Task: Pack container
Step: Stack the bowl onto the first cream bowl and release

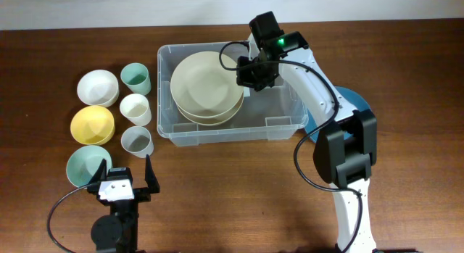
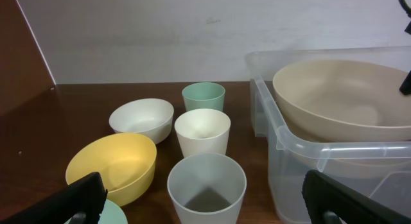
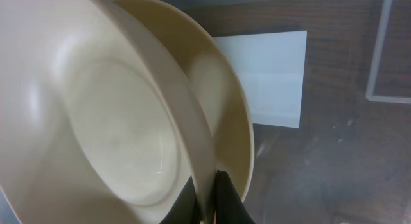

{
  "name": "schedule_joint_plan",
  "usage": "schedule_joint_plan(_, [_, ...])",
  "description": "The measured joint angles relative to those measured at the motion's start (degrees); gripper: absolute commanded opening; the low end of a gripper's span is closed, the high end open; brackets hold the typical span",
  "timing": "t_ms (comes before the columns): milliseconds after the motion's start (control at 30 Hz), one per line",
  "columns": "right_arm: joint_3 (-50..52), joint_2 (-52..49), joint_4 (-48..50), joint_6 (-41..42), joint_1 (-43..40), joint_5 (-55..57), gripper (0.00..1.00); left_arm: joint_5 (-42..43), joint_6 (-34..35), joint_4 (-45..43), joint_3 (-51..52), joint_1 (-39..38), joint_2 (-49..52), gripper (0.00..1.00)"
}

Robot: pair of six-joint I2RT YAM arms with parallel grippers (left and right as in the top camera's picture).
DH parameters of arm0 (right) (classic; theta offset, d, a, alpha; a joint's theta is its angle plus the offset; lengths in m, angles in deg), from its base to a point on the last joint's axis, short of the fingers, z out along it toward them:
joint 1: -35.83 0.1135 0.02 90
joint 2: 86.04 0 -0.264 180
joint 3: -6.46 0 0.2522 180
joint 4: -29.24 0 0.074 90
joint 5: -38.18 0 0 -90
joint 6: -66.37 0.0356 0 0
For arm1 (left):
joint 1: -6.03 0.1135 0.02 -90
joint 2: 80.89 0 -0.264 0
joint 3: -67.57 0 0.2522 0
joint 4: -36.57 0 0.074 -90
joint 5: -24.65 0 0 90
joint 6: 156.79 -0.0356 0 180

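**Kim:** Right jaws are clenched on the rim of the upper beige round plastic bowl (image 3: 96,121), with the thin wall pinched between them. Left jaws are fully released and grip nothing.

**Max:** Where's the container?

**Kim:** The large clear rectangular plastic container (image 1: 286,126) sits directly under the right jaws, on the dark wooden counter (image 1: 406,57). The held bowl is tilted and nests into a second beige bowl (image 1: 210,117) that lies inside. The white label (image 3: 276,76) on the base shows just beyond the bowls from those jaws.

**Max:** And ahead of the left jaws?

**Kim:** The grey plastic cup (image 2: 207,185) is closest, the cream cup (image 2: 202,131) is behind it, and the green cup (image 2: 203,95) is furthest. The yellow bowl (image 2: 112,166) and the white bowl (image 2: 141,118) are off to their left. The container's corner is to their right. A pale green bowl (image 1: 87,164) sits just beside them.

**Max:** How will the container handle if it has to shift?

**Kim:** My guess is that it's light when empty, with thin walls that are stiff at the ribbed corners and flex mid-span. It looks glossy, so probably slippery. I'd pinch the rolled rim near a corner, never the middle of a long wall. With the bowls loaded on one side it may tip towards them, so sliding is safer than lifting. It doesn't look fragile, but a hard squeeze could bow the wall.
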Motion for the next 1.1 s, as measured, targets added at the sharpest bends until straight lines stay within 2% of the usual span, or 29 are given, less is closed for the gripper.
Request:
schedule_joint_plan(367, [0.3,-1.2,0.0,0.0,0.0,-0.1,0.05,0.0,0.0,0.0,0.0,0.0,0.0,1.0])
schedule_joint_plan(800, [0.3,-1.3,0.0,0.2,0.0,-0.6,0.25,0.0,0.0,0.0,0.0,0.0,0.0,1.0])
schedule_joint_plan(1033, [0.3,-1.3,0.0,0.2,0.0,-0.8,0.24,0.0,0.0,0.0,0.0,0.0,0.0,1.0])
schedule_joint_plan(1100, [0.3,-1.3,0.0,0.2,0.0,-0.8,0.2,0.0,0.0,0.0,0.0,0.0,0.0,1.0])
